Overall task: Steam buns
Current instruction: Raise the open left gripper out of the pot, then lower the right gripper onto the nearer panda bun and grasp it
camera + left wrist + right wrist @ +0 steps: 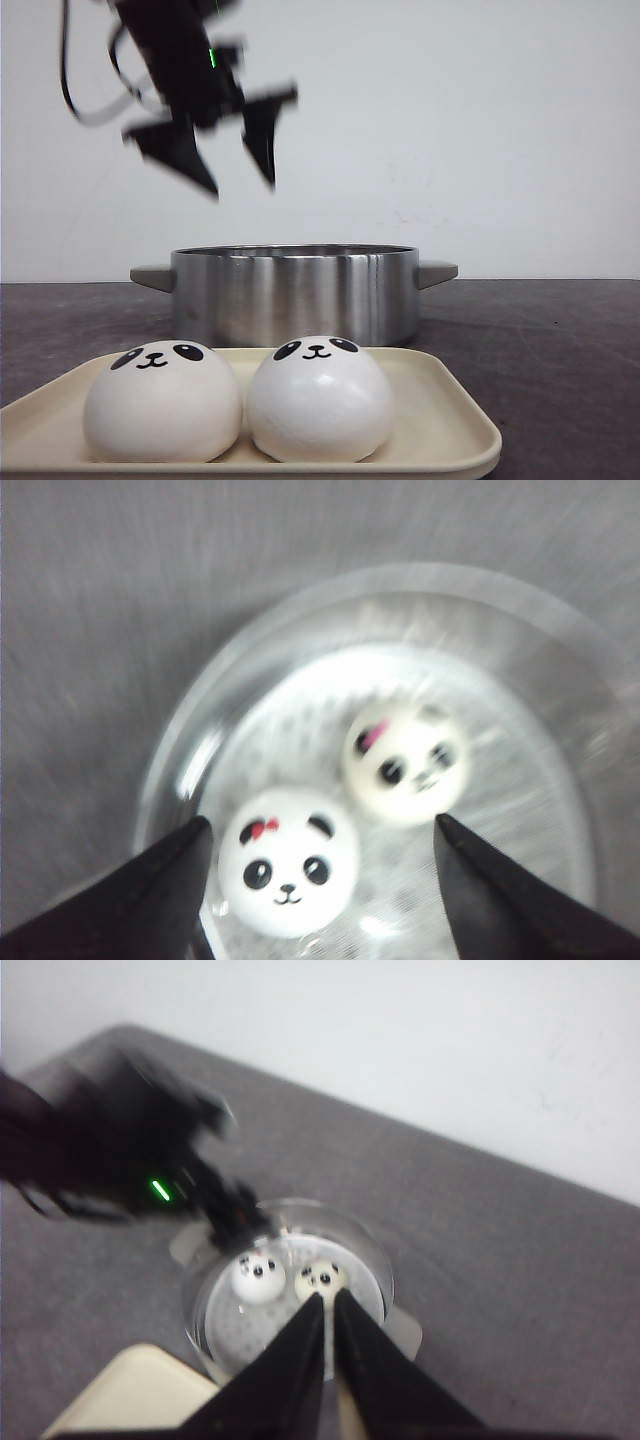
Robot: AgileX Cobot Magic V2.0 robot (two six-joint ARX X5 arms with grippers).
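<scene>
- A steel pot point(295, 292) with two side handles is seen on the dark grey table point(560, 340), behind a cream tray point(450, 420) that lies at the table's front edge.
- Two white buns with panda faces are seen on the tray: one bun point(162, 400) toward the tray's left side, the other bun point(319, 397) near its middle, the two side by side and touching or nearly so.
- Two more buns are seen on the pot's perforated floor: one bun point(288, 861) with a red bow by its ear, and a second bun point(405, 760) with a pink mark by its ear, close beside each other but apart.
- The left gripper point(240, 170) is held in the air above the pot's left part, its jaws spread wide with nothing between them; it is blurred in the front view.
- In the left wrist view the black fingers point(140, 900) are shown on either side of the pot's opening, clear of the buns.
- The right gripper point(327, 1305) is seen only in its own wrist view, above the pot's rim, with its jaws drawn together and nothing held.
</scene>
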